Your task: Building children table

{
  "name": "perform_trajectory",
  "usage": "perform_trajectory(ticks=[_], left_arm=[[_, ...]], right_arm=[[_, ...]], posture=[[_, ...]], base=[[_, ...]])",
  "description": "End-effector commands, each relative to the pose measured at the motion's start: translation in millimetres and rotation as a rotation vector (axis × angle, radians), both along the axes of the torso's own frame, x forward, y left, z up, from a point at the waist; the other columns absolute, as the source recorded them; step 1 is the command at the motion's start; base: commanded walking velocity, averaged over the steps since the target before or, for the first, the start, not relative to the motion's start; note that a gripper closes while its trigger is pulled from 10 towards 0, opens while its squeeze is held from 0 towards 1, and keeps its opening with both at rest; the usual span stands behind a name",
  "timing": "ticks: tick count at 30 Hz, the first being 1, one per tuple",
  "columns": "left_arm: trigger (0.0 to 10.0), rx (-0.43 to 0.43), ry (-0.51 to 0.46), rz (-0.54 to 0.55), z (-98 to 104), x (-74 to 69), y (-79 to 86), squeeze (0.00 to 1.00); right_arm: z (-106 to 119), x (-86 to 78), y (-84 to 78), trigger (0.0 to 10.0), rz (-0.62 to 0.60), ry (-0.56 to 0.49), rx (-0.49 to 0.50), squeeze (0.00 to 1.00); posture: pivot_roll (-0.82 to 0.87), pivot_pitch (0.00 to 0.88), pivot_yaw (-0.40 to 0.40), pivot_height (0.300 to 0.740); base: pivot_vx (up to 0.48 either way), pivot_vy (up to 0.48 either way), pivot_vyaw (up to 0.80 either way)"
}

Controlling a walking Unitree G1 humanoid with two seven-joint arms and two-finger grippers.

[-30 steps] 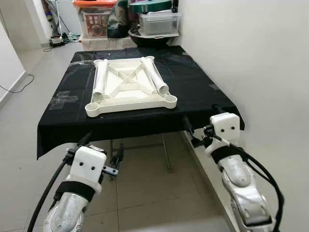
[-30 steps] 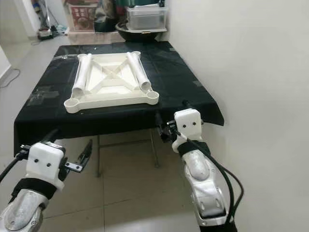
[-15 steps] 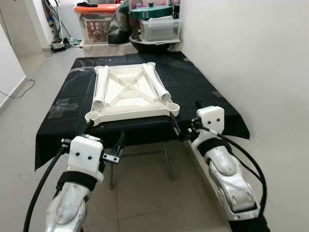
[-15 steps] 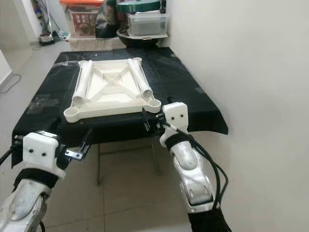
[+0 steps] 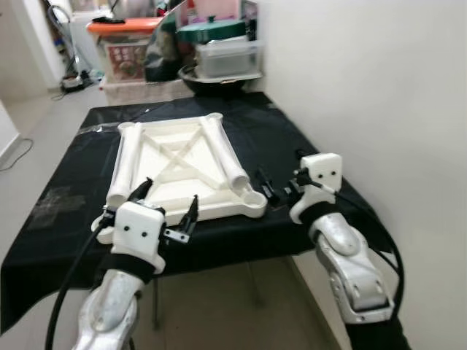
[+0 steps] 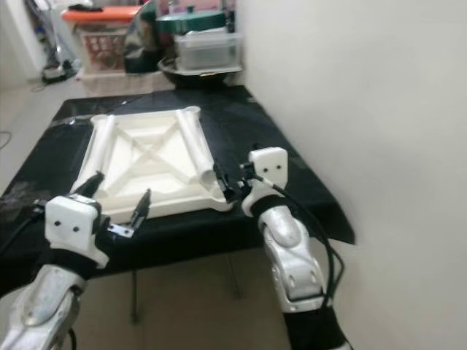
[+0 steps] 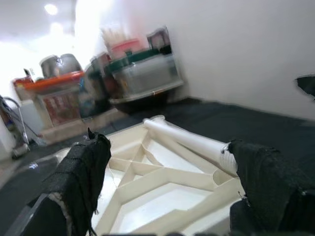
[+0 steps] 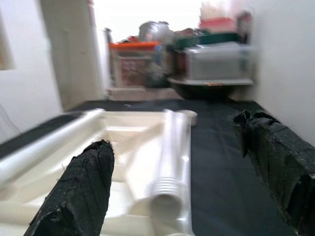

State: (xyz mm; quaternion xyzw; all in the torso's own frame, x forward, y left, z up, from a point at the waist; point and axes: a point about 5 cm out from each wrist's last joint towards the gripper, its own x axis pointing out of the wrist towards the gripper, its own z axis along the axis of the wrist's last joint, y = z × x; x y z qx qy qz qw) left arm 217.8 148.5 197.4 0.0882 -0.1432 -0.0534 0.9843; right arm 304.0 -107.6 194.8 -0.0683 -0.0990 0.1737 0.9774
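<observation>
Here's the white tabletop panel [image 5: 182, 164], lying underside-up on the black-draped worktop [image 5: 306, 146], its cross-braced ribs plain to see. Two white tube legs rest loose along it, one down the left rail [image 5: 122, 164], one down the right rail [image 5: 226, 157], each running from twelve o'clock toward six.

Left claw [image 5: 166, 208] sits at seven o'clock of the panel, right over its near edge, fingers spread wide with nothing between them. In the left wrist view, the two black fingers [image 7: 81, 172] frame the ribs and the right-hand leg [image 7: 189, 140].

Right claw [image 5: 270, 188] is at five o'clock, just beside the panel's near right corner socket [image 5: 252, 198]. Wide open too, gripping nothing; the right wrist view looks straight down the open end of the right-hand leg [image 8: 172, 162] between its fingers [image 8: 81, 191].

Beyond the worktop at twelve o'clock, storage bins [image 5: 226, 55] and a dark basin [image 5: 219, 79] stand stacked by the wall [image 5: 365, 87].
</observation>
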Motion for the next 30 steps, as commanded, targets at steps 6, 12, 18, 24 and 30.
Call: perform_trajectory(ticks=[6,12,18,24,30], left_arm=[[10.0,-0.003,0.008,-0.004,-1.1,0.3,0.5,0.0],[10.0,-0.03,0.039,0.047,-4.7,4.0,4.3,0.0],[10.0,-0.042,0.058,0.044,-8.4,3.9,6.0,0.0],[10.0,-0.053,0.05,0.037,-7.6,2.8,4.4,0.0],[10.0,-0.047,0.058,0.058,-9.4,3.3,6.2,0.0]], right_arm=[[-4.3,4.3,-8.8,10.0,-0.031,0.045,0.022,0.0],[-4.9,5.6,-9.4,10.0,-0.036,0.057,0.023,0.0],[-5.3,6.8,-10.4,10.0,-0.03,0.087,0.055,0.0],[-5.8,6.2,-8.9,10.0,-0.004,0.116,0.079,0.0],[-11.3,6.2,-9.1,10.0,0.005,0.153,0.042,0.0]], posture=[[0.01,0.0,-0.02,0.74],[0.01,0.0,-0.018,0.74],[0.01,0.0,-0.017,0.74],[0.01,0.0,-0.018,0.74],[0.01,0.0,-0.019,0.74]], base=[[0.333,0.0,0.0],[0.0,0.0,0.0],[0.0,0.117,0.0],[0.0,0.406,0.0],[0.0,0.0,0.0]])
